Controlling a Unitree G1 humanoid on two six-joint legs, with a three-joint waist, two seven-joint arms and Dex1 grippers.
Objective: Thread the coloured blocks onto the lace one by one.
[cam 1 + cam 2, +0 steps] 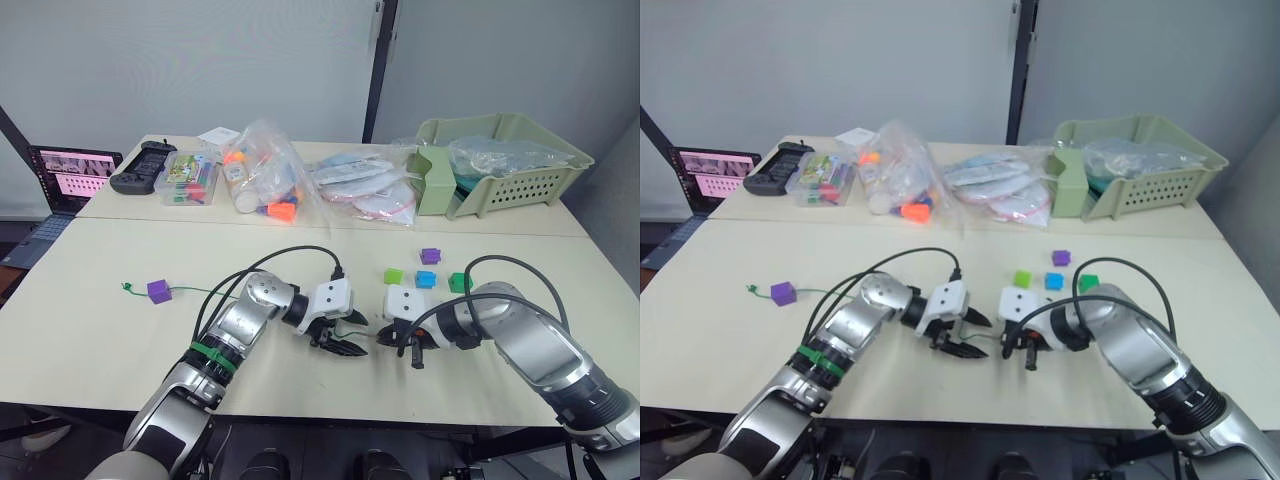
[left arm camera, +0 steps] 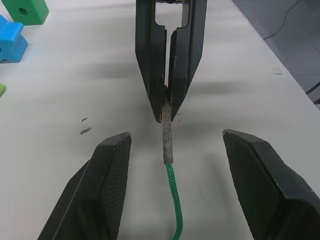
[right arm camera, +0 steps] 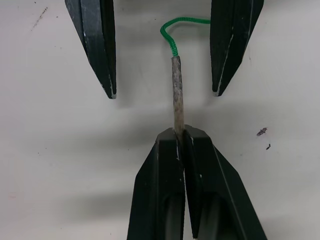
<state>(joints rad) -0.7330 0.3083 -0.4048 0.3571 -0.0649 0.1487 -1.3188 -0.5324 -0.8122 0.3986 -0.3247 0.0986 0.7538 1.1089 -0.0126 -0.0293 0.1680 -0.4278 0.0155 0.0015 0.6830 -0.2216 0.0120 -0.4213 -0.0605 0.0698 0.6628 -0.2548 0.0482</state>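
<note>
Right gripper (image 3: 181,134) clamped tight on the grey stiff tip (image 3: 177,90) of the lace (image 2: 173,200); left gripper (image 2: 172,145) spread wide around it, touching nothing.

Tip held just above the cream table (image 1: 90,320), long axis running straight between the facing grippers, near the front edge. Green cord trailing left to a threaded purple block (image 1: 158,291). Loose light green block (image 1: 394,276), blue block (image 1: 426,279), dark green block (image 1: 459,282) and second purple block (image 1: 430,256) just beyond; bare tabletop either side. Bagged toys (image 1: 262,175) and green basket (image 1: 500,165) at the far edge, grey wall behind.
</note>
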